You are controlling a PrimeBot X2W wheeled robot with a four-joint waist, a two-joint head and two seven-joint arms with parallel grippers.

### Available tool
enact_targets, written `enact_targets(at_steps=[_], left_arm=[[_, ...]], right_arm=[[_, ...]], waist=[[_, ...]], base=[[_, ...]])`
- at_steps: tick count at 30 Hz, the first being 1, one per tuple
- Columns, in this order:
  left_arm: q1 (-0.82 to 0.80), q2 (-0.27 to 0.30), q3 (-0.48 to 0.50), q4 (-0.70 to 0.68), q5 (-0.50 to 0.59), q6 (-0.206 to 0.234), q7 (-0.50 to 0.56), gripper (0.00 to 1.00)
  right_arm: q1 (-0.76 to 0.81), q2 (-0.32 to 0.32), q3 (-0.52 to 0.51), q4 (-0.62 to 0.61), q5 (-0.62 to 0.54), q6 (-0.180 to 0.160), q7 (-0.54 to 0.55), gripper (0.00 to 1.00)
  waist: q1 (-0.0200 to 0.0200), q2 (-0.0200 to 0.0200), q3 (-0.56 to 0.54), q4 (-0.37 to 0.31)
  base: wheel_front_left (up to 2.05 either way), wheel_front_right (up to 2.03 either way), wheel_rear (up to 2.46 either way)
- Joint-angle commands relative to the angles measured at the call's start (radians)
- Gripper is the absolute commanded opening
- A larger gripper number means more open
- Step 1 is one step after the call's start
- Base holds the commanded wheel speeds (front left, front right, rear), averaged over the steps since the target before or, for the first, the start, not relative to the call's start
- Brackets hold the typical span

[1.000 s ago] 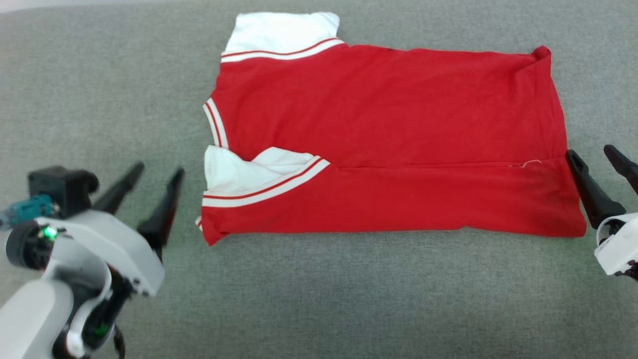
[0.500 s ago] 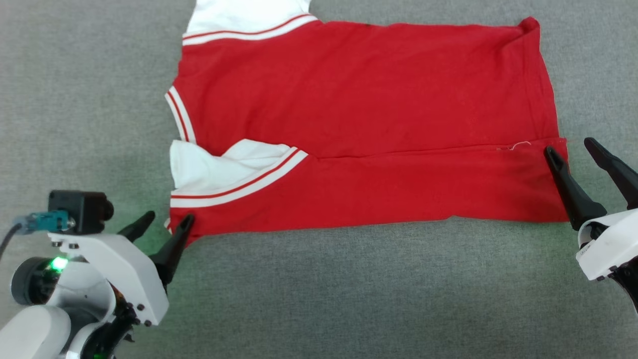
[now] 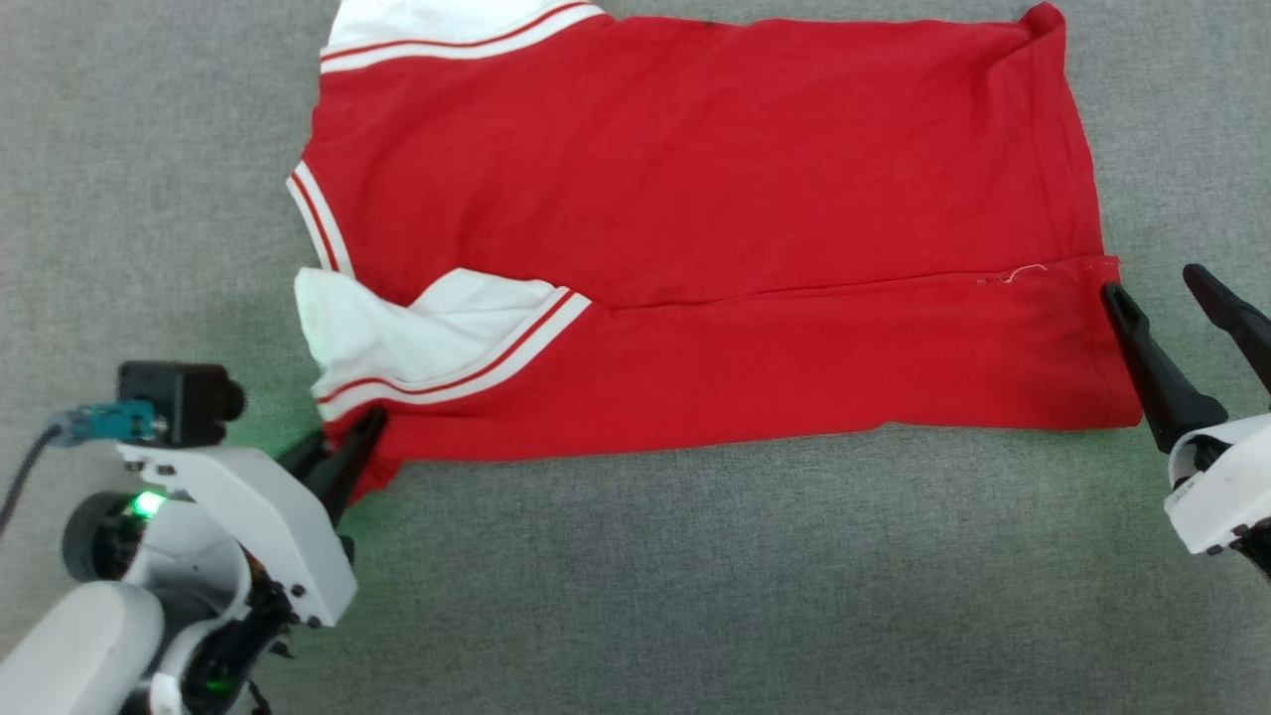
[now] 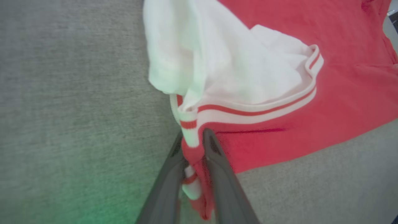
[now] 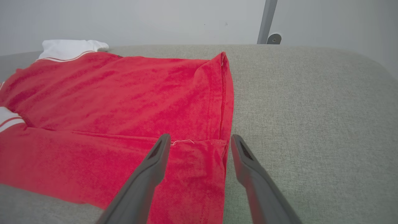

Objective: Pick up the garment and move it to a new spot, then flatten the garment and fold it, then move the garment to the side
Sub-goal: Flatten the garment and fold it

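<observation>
The garment (image 3: 695,199) lies flat on the grey cushion, red side up, its near long edge folded over along a straight line. Its lettering is hidden. A white sleeve (image 3: 397,333) with striped trim sits at the near left. My left gripper (image 3: 343,445) is closing on the garment's near-left corner. In the left wrist view the gripper (image 4: 194,137) has red cloth and striped trim (image 4: 189,137) between its fingers. My right gripper (image 3: 1152,281) stands open at the near-right hem. The right wrist view shows it (image 5: 200,138) straddling the hem edge (image 5: 222,146), with one finger over the cloth.
The grey fabric surface (image 3: 695,596) spreads wide in front of the garment and to both sides. In the right wrist view its far edge (image 5: 311,49) meets a pale wall, with a metal pole (image 5: 266,18) behind it.
My left gripper moved in from open beside the garment and is closing on its near-left corner. The head camera shifted, so the garment sits higher and further left. The right gripper stays open.
</observation>
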Motion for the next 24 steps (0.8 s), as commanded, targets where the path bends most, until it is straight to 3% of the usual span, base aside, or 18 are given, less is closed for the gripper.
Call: enact_targets(at_steps=[1, 5, 12, 19, 24], left_arm=[[0.017, -0.021, -0.026, 0.017, -0.007, -0.013, 0.002, 0.00], [0.024, -0.032, -0.028, 0.024, -0.007, -0.021, -0.016, 0.00], [0.023, -0.053, -0.049, 0.025, -0.002, -0.032, -0.025, 0.00], [0.001, -0.072, -0.063, 0.048, 0.009, -0.045, -0.034, 0.00], [-0.019, -0.080, -0.070, 0.063, 0.013, -0.056, -0.039, 0.00]], right_arm=[[0.014, -0.008, -0.009, -0.006, -0.008, -0.001, 0.015, 1.00], [0.036, -0.047, 0.003, -0.029, 0.003, -0.001, 0.121, 1.00], [0.056, -0.151, 0.023, -0.069, -0.011, -0.001, 0.411, 1.00], [0.002, -0.154, 0.056, -0.029, 0.008, -0.001, 0.587, 1.00], [-0.031, -0.161, 0.063, 0.022, -0.007, -0.001, 0.609, 1.00]], waist=[[0.0000, 0.0000, -0.006, -0.002], [0.0000, 0.0000, -0.023, 0.000], [0.0000, 0.0000, -0.027, 0.019], [0.0000, 0.0000, -0.018, 0.045], [0.0000, 0.0000, -0.003, 0.062]], base=[[0.00, 0.00, 0.00], [0.00, 0.00, 0.00], [0.00, 0.00, 0.00], [0.00, 0.00, 0.00], [0.00, 0.00, 0.00]])
